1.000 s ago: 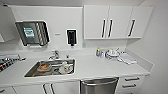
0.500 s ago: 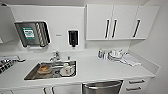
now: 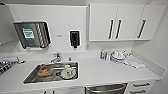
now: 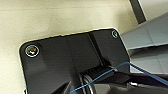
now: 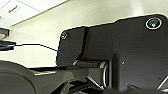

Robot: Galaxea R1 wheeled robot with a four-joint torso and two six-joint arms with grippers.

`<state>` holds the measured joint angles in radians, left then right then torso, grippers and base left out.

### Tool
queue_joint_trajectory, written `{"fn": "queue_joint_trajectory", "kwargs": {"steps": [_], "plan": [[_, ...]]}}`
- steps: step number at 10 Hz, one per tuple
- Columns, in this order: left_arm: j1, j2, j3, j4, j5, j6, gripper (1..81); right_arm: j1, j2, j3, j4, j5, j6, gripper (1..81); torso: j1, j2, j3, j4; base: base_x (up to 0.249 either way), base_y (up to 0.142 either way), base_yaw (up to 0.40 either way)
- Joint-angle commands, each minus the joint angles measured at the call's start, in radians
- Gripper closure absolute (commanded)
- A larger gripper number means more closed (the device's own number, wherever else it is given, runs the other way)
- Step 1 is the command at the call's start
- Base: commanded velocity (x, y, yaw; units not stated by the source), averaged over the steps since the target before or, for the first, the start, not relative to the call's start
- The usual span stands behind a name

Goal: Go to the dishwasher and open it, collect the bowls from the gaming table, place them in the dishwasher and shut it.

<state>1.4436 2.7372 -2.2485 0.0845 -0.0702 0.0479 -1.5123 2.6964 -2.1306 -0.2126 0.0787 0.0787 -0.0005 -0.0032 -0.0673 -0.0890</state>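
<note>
View's dropped closer: brushed stainless-steel dishwasher front (image 3: 106, 89) below you, door unopened. Can't tell fingers' state, either gripper.

- A pale beige floor (image 4: 62, 17) with faint speckles lies behind the robot's own parts; it has an even tone.
- The robot's wide dark plate (image 4: 65, 62) sits in the middle; a round fitting (image 4: 32, 50) shines at one corner and a second one (image 4: 115, 33) at another.
- A thin blue cable (image 4: 107, 73) runs across the plate; it bends near the grey body.
- A grey body panel (image 4: 147, 37) stands beside the plate; a dark bar (image 4: 137, 10) crosses the floor near it.
</note>
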Motion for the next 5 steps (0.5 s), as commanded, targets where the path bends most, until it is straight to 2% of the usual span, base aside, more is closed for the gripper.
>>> {"fn": "queue_joint_trajectory", "kwargs": {"steps": [1, 4, 5], "plan": [[-0.048, -0.016, 0.015, 0.011, 0.050, 0.000, 1.0, 0.046, -0.013, 0.005, 0.001, -0.043, 0.000, 1.0, 0.001, 0.000, 0.000, 0.000, 0.108, 0.000, 0.000], [-0.048, -0.016, 0.012, 0.011, 0.050, 0.000, 1.0, 0.046, 0.001, -0.014, -0.001, -0.043, 0.000, 1.0, 0.001, 0.000, 0.000, 0.000, 0.089, 0.000, 0.000], [-0.048, -0.016, 0.009, 0.005, 0.052, 0.000, 1.0, 0.045, 0.007, -0.023, 0.001, -0.042, -0.001, 1.0, 0.001, 0.000, 0.000, 0.000, 0.000, 0.000, 0.000]]}}
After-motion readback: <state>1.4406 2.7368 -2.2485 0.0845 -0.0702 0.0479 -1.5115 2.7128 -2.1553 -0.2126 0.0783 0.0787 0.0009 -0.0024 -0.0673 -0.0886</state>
